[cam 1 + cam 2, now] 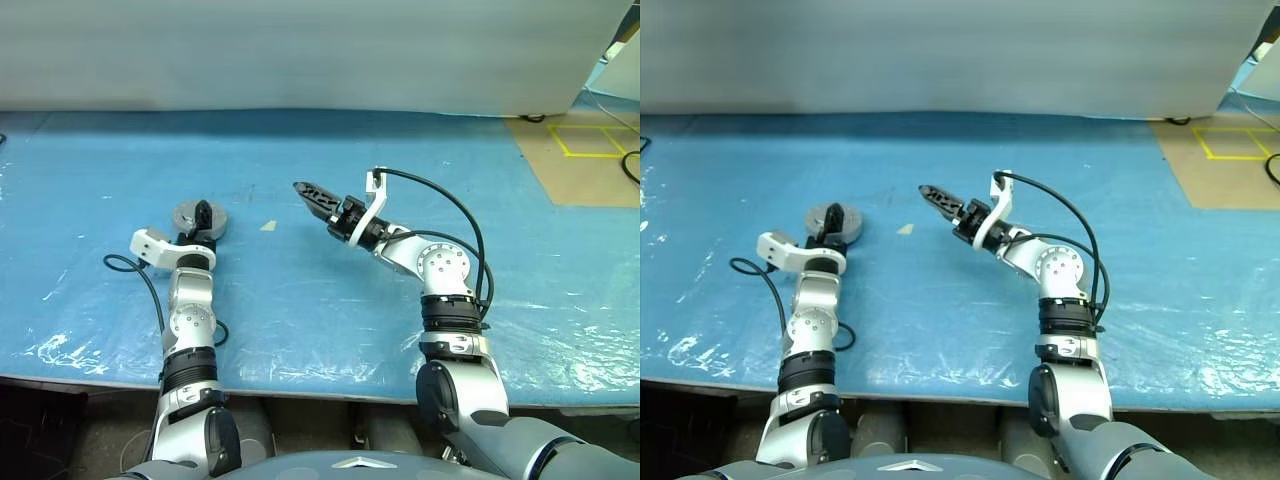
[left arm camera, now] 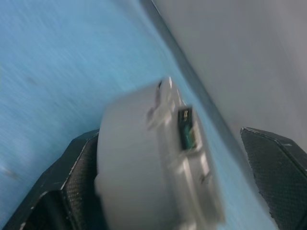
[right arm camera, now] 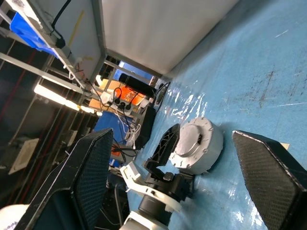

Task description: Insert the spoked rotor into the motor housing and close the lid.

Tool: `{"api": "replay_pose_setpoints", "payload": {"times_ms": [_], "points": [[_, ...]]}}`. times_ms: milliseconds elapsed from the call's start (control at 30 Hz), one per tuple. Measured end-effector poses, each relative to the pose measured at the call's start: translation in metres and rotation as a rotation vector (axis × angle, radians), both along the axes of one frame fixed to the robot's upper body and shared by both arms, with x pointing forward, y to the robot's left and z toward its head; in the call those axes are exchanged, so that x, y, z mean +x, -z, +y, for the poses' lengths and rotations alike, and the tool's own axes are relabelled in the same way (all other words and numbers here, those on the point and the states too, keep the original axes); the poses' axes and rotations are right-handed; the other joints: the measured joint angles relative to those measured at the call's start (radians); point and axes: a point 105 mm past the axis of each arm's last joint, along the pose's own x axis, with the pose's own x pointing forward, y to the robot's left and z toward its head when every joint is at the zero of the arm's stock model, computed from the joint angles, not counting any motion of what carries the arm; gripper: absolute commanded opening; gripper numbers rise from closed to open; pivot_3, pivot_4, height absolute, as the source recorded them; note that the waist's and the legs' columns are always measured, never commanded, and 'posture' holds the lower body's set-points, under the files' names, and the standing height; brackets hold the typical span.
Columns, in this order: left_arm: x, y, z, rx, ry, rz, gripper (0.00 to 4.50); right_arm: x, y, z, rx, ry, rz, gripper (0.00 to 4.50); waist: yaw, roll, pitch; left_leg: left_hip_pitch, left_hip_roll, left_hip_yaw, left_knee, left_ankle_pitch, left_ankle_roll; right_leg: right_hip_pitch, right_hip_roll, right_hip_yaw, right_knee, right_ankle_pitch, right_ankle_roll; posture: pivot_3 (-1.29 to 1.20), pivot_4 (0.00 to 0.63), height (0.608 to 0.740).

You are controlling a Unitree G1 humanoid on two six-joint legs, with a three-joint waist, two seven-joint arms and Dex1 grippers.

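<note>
The motor housing (image 1: 186, 213) is a round light-grey shell lying on the blue table at the left, its plain grey outside showing. My left gripper (image 1: 203, 219) reaches level around it. In the left wrist view the housing (image 2: 144, 163) rests against one black finger (image 2: 72, 191), while the other finger (image 2: 278, 177) stands apart from it, so the gripper is open. My right gripper (image 1: 309, 193) hovers above the table's middle, open and empty, pointing left at the housing (image 3: 201, 141). The spoked rotor is out of view. The housing's top face is one closed grey surface.
Wrinkled blue sheeting (image 1: 330, 300) covers the table. A small cream scrap (image 1: 268, 225) lies between the two grippers. A white wall (image 1: 300, 50) bounds the far side. A black cable (image 1: 128, 264) loops beside my left wrist. A brown patch of the table top with yellow tape (image 1: 590, 140) lies at the far right.
</note>
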Motion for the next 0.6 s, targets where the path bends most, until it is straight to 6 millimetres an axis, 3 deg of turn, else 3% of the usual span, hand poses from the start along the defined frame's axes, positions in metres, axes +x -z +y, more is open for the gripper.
{"api": "replay_pose_setpoints", "payload": {"times_ms": [167, 233, 333, 467, 600], "points": [[-0.019, -0.005, 0.049, 0.196, -0.193, 0.048, 4.45, 0.002, 0.002, -0.003, -0.09, 0.027, -0.08, 4.2, 0.0, 0.0, 0.0, -0.003, 0.0, -0.001, 0.0, 0.0, 0.0, -0.001, 0.0, 0.0, -0.003, 0.0, 0.0, 0.0, 0.15, 0.74], [-0.019, -0.015, 0.053, 0.278, -0.172, 0.019, 4.45, 0.007, 0.002, -0.008, -0.148, 0.067, -0.138, 4.2, 0.01, 0.0, 0.0, -0.003, 0.0, -0.002, 0.0, 0.0, 0.0, -0.001, 0.0, -0.002, -0.003, 0.0, 0.0, 0.0, 0.15, 0.74], [-0.017, -0.042, 0.045, 0.401, -0.085, -0.1, 4.45, 0.012, -0.003, -0.01, -0.224, 0.119, -0.255, 4.2, 0.023, -0.001, 0.0, -0.004, 0.0, -0.001, 0.0, 0.0, 0.0, -0.001, -0.001, -0.002, -0.003, 0.0, 0.0, 0.0, 0.15, 0.74], [-0.013, -0.087, 0.013, 0.63, 0.133, -0.304, 4.45, 0.019, -0.009, -0.024, -0.401, 0.191, -0.482, 4.2, 0.027, -0.001, 0.0, -0.004, 0.0, -0.001, 0.0, 0.0, 0.0, -0.001, -0.001, -0.002, -0.003, 0.0, -0.001, 0.0, 0.15, 0.74], [-0.018, -0.102, -0.029, 0.891, 0.384, -0.4, 4.45, 0.017, -0.008, -0.037, -0.449, 0.204, -0.57, 4.2, 0.019, -0.001, 0.0, -0.003, 0.0, -0.001, 0.0, 0.0, 0.0, -0.002, -0.001, -0.002, -0.002, 0.0, 0.0, 0.0, 0.15, 0.74]]}}
